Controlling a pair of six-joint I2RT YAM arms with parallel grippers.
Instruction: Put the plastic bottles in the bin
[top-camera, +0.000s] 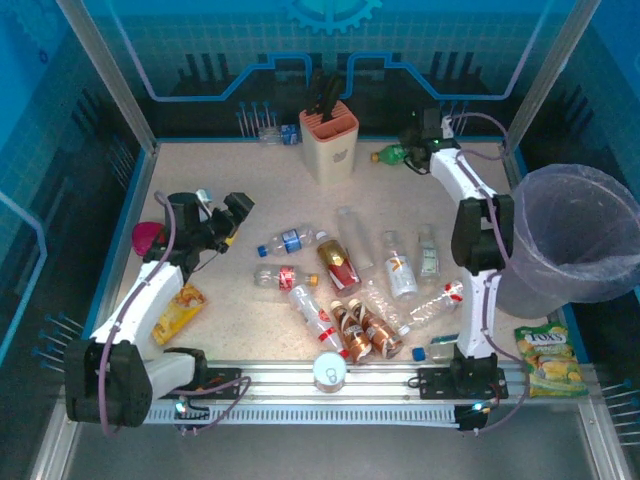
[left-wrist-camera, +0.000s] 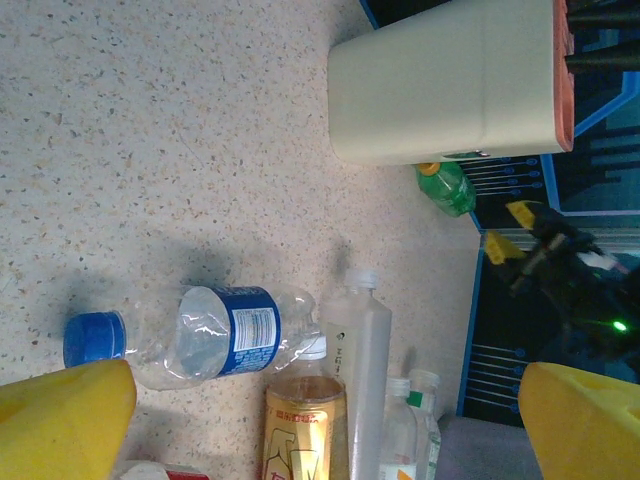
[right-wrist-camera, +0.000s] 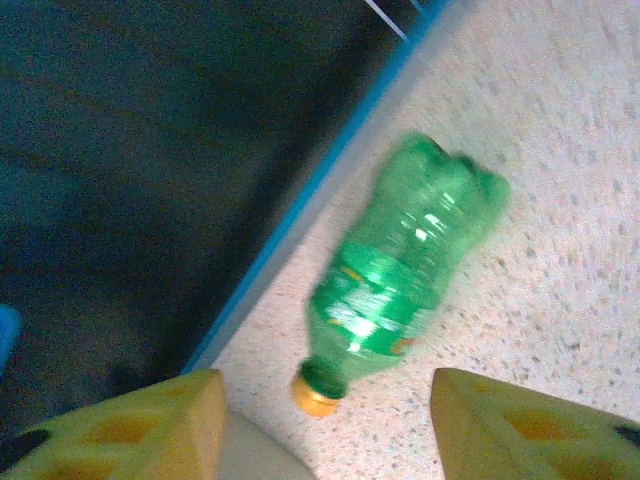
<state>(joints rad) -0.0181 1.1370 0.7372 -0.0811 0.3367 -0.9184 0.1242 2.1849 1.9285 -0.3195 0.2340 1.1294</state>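
Observation:
Several plastic bottles (top-camera: 345, 290) lie scattered across the middle of the table. My left gripper (top-camera: 230, 218) hovers open just left of them. Between its yellow fingers (left-wrist-camera: 70, 415) I see a clear blue-labelled bottle (left-wrist-camera: 210, 335), a gold one (left-wrist-camera: 305, 430) and a tall clear one (left-wrist-camera: 357, 370). At the back right, a green bottle (right-wrist-camera: 405, 270) lies on its side by the blue table edge. My right gripper (right-wrist-camera: 325, 440) is open, its fingertips on either side just short of the orange cap. The bag-lined bin (top-camera: 575, 235) stands at the right.
A beige knife block (top-camera: 330, 140) stands at the back centre, near the green bottle (top-camera: 392, 155). A silver can (top-camera: 330, 370) sits at the front edge, and a pink-lidded cup (top-camera: 148, 237) at the left. Yellow snack bags lie at front left (top-camera: 178, 312) and front right (top-camera: 545, 358).

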